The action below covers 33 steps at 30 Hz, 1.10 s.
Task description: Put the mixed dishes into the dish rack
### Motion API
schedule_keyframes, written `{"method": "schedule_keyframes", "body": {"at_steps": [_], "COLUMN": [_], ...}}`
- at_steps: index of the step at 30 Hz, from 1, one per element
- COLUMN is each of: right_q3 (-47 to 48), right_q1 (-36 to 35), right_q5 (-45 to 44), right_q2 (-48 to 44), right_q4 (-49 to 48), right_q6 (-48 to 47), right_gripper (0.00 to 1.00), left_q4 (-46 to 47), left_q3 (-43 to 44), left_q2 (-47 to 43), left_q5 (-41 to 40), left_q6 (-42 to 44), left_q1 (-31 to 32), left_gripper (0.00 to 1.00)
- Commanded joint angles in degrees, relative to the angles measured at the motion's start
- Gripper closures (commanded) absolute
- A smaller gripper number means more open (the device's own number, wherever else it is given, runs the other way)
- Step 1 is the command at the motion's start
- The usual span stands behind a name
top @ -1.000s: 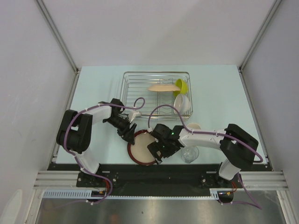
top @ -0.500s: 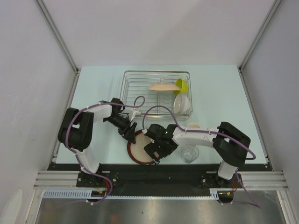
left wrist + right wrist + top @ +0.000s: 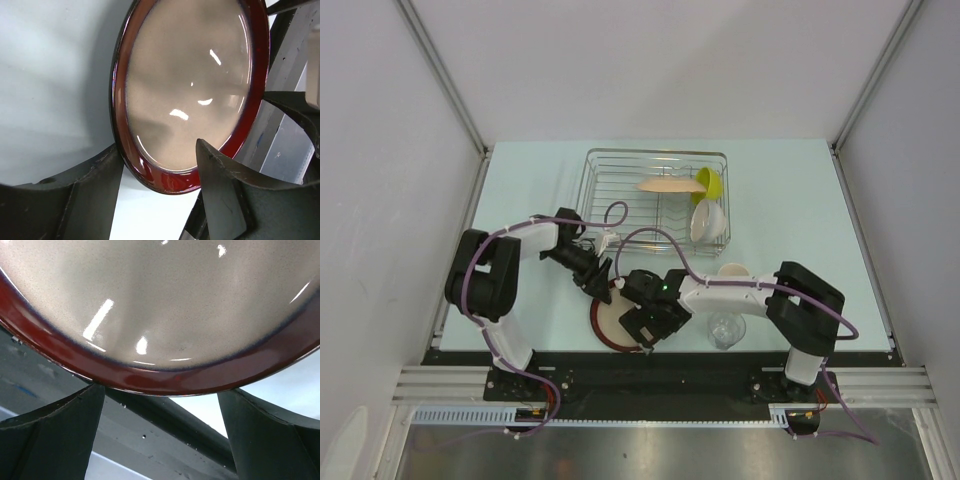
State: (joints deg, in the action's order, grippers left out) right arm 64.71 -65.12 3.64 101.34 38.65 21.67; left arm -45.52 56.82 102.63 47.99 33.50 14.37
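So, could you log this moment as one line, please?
left gripper open astride rim of dark-red-rimmed tan plate | right gripper open at near edge | plate on table

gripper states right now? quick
Left gripper: open, astride the dark-red-rimmed tan plate rim.
Right gripper: wide open at that plate's edge, holding nothing.

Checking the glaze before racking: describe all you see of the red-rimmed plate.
The plate is round, glossy, ceramic-looking: speckled tan face, dark red rim. It lies face up on the table near the front edge, outside the rack. The left gripper and right gripper, both open, sit at its rim; contact is unclear.
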Motion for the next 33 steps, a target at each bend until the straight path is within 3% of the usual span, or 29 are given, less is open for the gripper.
{"method": "schedule_keyframes", "body": {"at_steps": [1,12,27,33], "right_q3": [3.1,-7.4,-8.9,-8.6], "right_q1": [-1.9,-3.3,-4.7,-4.7], "right_q5": [-15.8,-24.3,-26.6,-27.0], "right_q2": [0.0,-1.6,5.0,6.0], "right_q4": [-17.3,-41.7,-54.2,-54.0], "right_q6": [1.7,1.2,-2.2,-2.3], "right_gripper": [0.0,0.0,0.0,0.0], "left_q4": [-1.3,-7.1,-14.0,-32.3], "left_q3": [-1.1,0.0,2.8,7.4], "left_q2": [0.4,0.1,3.1,9.3], "left_q5": [-1.5,-4.0,-0.6,6.0], "left_q6": [1.6,5.9,11.1,25.5], "left_q1": [0.4,0.4,1.2,4.4], "left_gripper": [0.35,0.35,0.37,0.4]}}
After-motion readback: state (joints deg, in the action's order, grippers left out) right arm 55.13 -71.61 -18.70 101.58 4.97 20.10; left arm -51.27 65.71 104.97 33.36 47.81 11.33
